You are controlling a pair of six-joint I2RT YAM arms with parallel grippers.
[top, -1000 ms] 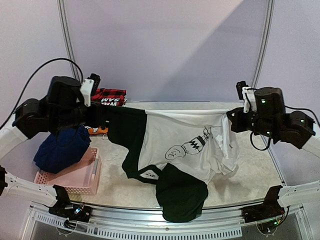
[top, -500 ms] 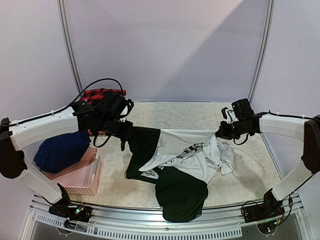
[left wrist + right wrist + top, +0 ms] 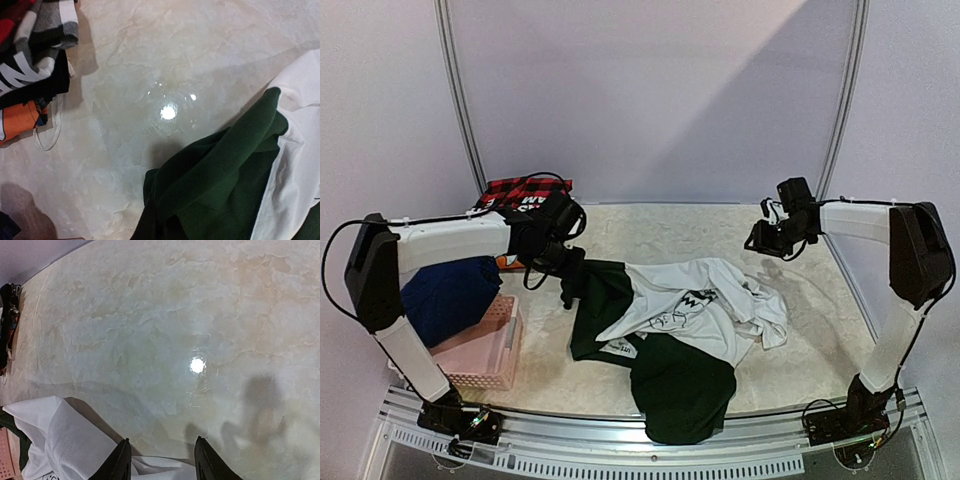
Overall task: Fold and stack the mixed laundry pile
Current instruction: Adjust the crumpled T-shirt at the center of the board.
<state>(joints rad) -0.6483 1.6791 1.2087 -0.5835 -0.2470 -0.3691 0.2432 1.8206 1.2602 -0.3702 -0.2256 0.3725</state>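
Laundry is spread around the pink basket (image 3: 480, 358). The navy bundle (image 3: 445, 295) sits on top of the basket and the red plaid stack (image 3: 525, 192) lies behind it at the far edge. Those pieces are probably parked there to keep the working area free. The white T-shirt (image 3: 695, 305), printed and with dark green parts, lies crumpled on the table (image 3: 820, 330) to the basket's right, one dark part reaching the near edge. It is bunched rather than flat, so it likely needs spreading before any fold.

The left gripper (image 3: 568, 288) is low, just right of the basket, at the shirt's dark sleeve (image 3: 602, 300). Its wrist view shows rumpled green cloth and bare table, with no fingers in view, so I can't tell whether it is gripping or loose.

The right gripper (image 3: 760, 240) is well away from the basket, beyond the shirt's far side and over bare table. Its wrist view shows the fingertips (image 3: 122, 460) spread with nothing between them and the white hem just beside them.

The arms sit at opposite ends of the shirt, which looks like a setup to take both ends and pull it flat.
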